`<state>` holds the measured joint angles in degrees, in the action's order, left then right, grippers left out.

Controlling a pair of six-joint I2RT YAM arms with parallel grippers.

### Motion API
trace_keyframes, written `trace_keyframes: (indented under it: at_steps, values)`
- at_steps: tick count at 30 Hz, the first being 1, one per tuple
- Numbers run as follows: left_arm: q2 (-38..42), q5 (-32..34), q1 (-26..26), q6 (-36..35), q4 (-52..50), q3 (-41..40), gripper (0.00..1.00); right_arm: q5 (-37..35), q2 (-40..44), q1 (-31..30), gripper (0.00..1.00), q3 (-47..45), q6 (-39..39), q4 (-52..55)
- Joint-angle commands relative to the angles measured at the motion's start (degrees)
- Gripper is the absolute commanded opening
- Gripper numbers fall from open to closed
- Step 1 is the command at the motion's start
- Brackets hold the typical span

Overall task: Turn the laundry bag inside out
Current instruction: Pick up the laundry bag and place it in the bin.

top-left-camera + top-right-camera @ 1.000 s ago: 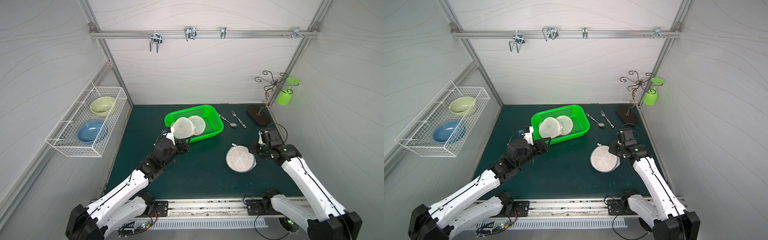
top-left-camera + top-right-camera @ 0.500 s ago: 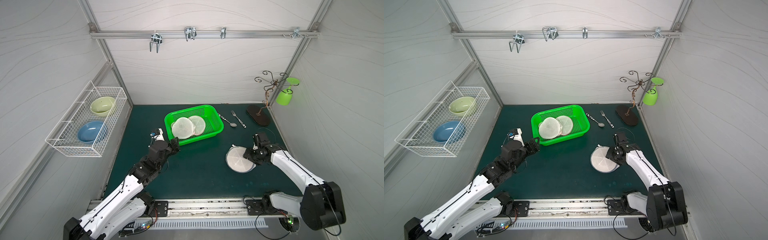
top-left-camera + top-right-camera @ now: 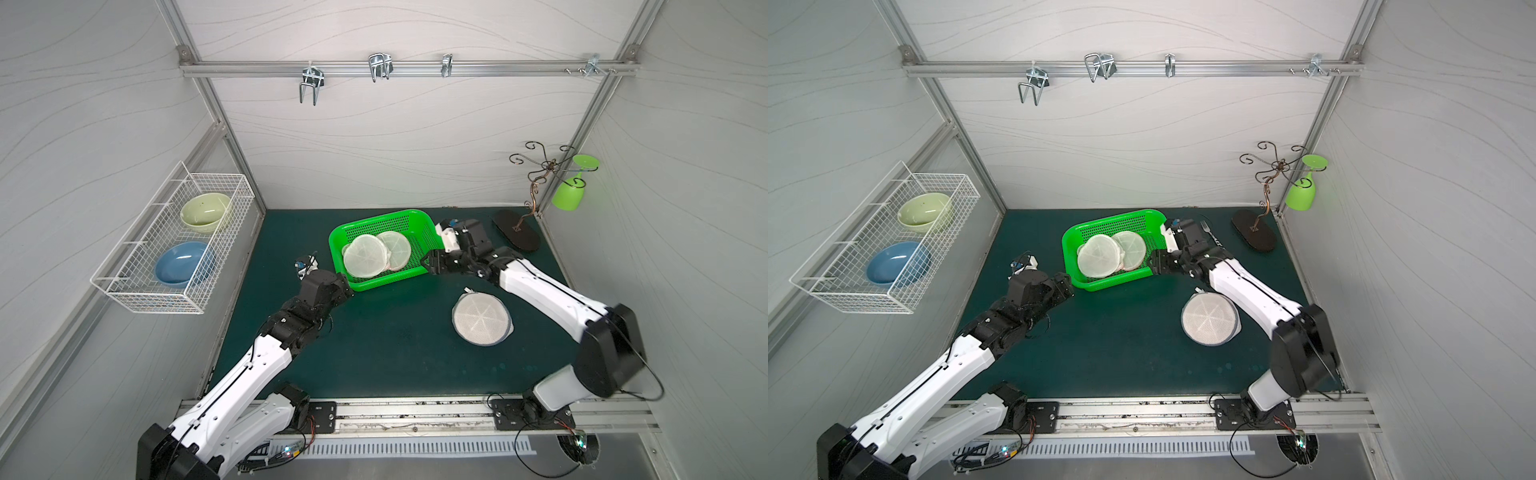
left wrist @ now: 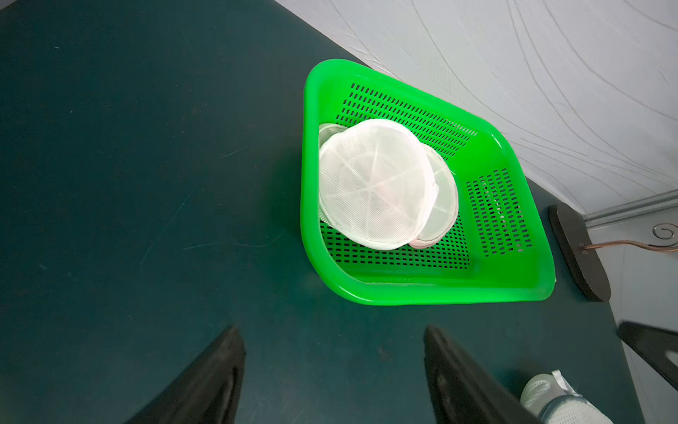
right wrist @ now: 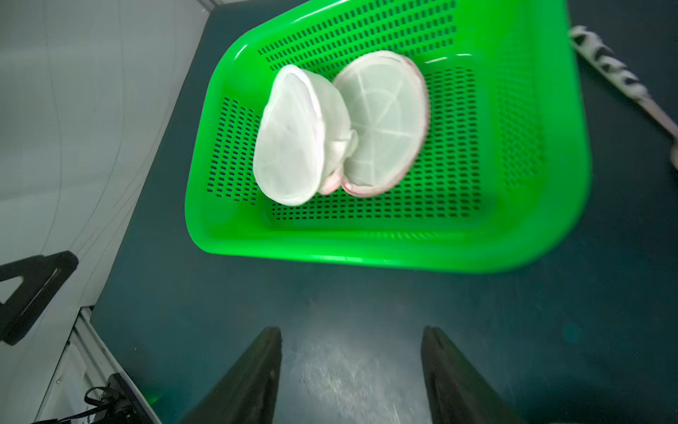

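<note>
A round white mesh laundry bag with a grey-blue rim lies flat on the dark green mat at the right, and nothing holds it. Its edge shows in the left wrist view. Two more white mesh bags lean on each other inside the green basket. My left gripper stands open and empty over the mat at the basket's front left corner. At the basket's front right corner my right gripper is open and empty.
A white wire rack on the left wall holds a green and a blue bowl. A curly metal stand with a hanging green glass sits at the back right. A fork lies behind the right arm. Hooks hang from the rail.
My right gripper has left the bag on the mat, swung left and back to the basket's corner, and opened wider. The left arm shifted only slightly by the basket.
</note>
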<state>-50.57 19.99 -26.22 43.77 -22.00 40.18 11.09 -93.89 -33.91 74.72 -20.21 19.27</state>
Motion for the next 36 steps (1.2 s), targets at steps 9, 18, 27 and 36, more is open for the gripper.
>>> trace_keyframes:
  at_steps: [9, 18, 27, 36]
  values:
    - [5.0, 4.7, 2.4, 4.7, 3.5, -5.1, 0.80, 9.3, -25.2, -3.5, 0.61, 22.5, -2.1, -4.0]
    - [4.8, 5.0, 4.0, 2.4, 3.3, -4.6, 0.80, 3.9, -37.2, -4.2, 0.49, 33.9, -4.9, -2.0]
    - [4.6, 5.0, 5.1, 2.1, 3.1, -4.4, 0.80, -0.9, -37.2, -4.7, 0.49, 36.0, -4.2, -1.3]
    - [4.4, 4.2, 5.3, 2.2, 3.4, -4.3, 0.80, -0.3, -40.2, -5.0, 0.42, 38.2, -6.4, -0.6]
